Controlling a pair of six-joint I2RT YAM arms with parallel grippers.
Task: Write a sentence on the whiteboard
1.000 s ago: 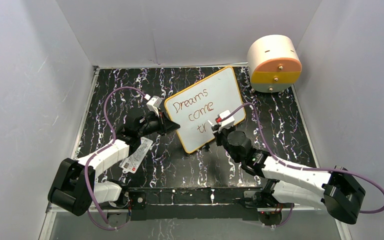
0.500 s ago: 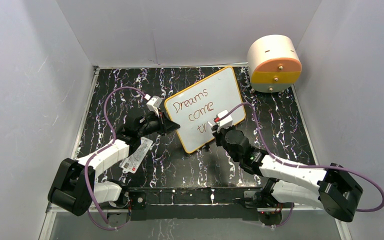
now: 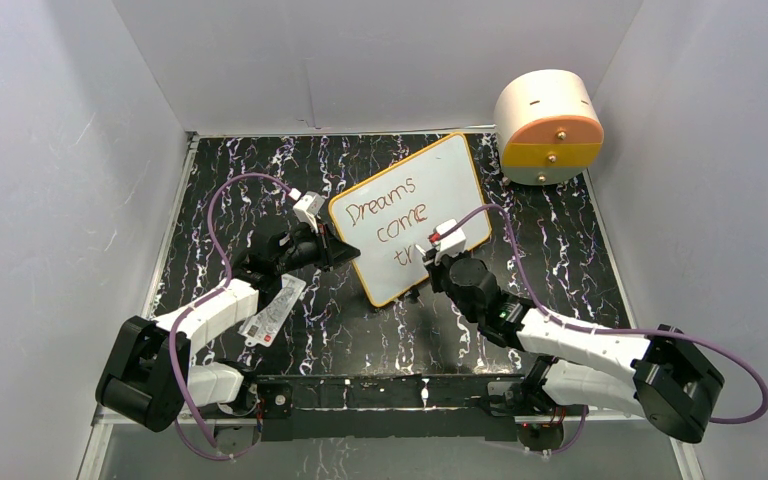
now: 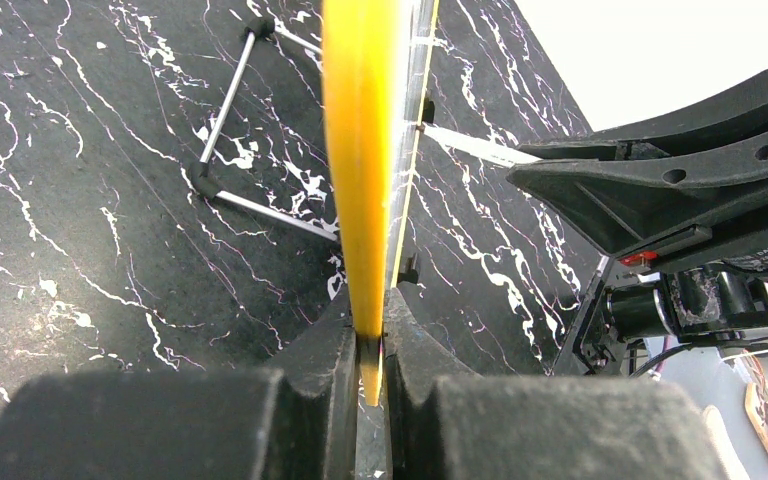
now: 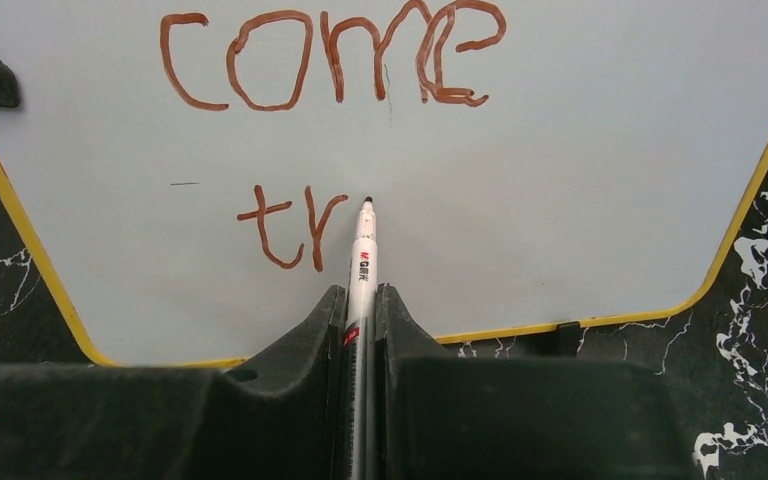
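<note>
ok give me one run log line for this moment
left gripper: shut on whiteboard edge | right gripper: shut on marker, tip just past "tr" | sentence: "Dreams come tr", unfinished

The whiteboard (image 3: 430,185) has the left pincer (image 4: 368,345) on its left edge and the right pincer's (image 5: 360,300) marker (image 5: 363,250) before it.

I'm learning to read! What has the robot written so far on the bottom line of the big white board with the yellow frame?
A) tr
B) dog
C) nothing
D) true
A: on the rectangular orange-yellow-framed whiteboard, only the reddish-brown letters "tr" sit under the word "come", with the white marker pen tip beside the r.
</note>
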